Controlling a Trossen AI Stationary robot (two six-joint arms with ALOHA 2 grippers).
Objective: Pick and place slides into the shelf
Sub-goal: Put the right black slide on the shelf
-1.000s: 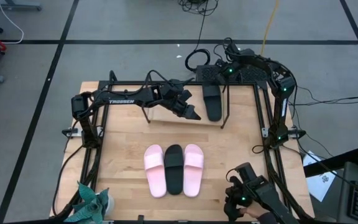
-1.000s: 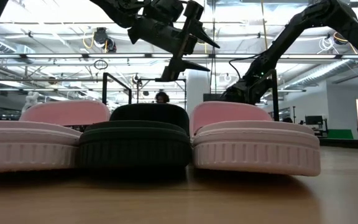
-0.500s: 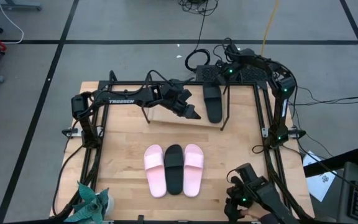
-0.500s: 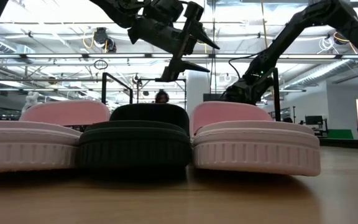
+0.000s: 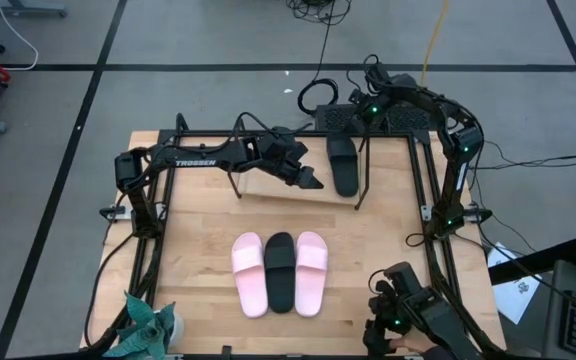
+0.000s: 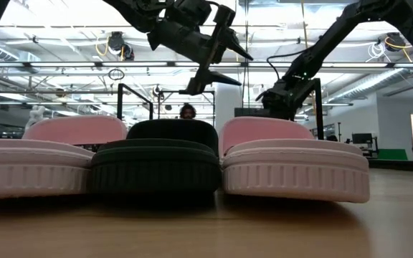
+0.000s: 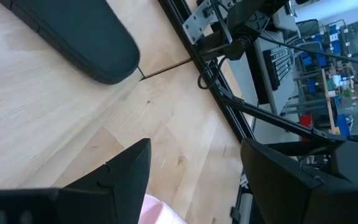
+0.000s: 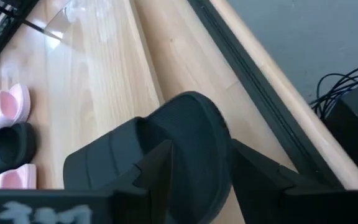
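R gripper [image 8: 194, 171] sits at the back of the table over a black slide [image 5: 342, 164] lying on the shelf [image 5: 268, 188] board at its right end; fingers apart astride the slide's toe end, can't tell if they touch it. L gripper [image 5: 310, 183] hangs over the shelf just left of that slide, jaws wide, nothing in them. Other 3 slides lie side by side mid-table, well apart from the shelf: pink slide [image 5: 249, 273], black slide no. 2 [image 5: 280, 271], pink slide no. 2 [image 5: 310, 272].
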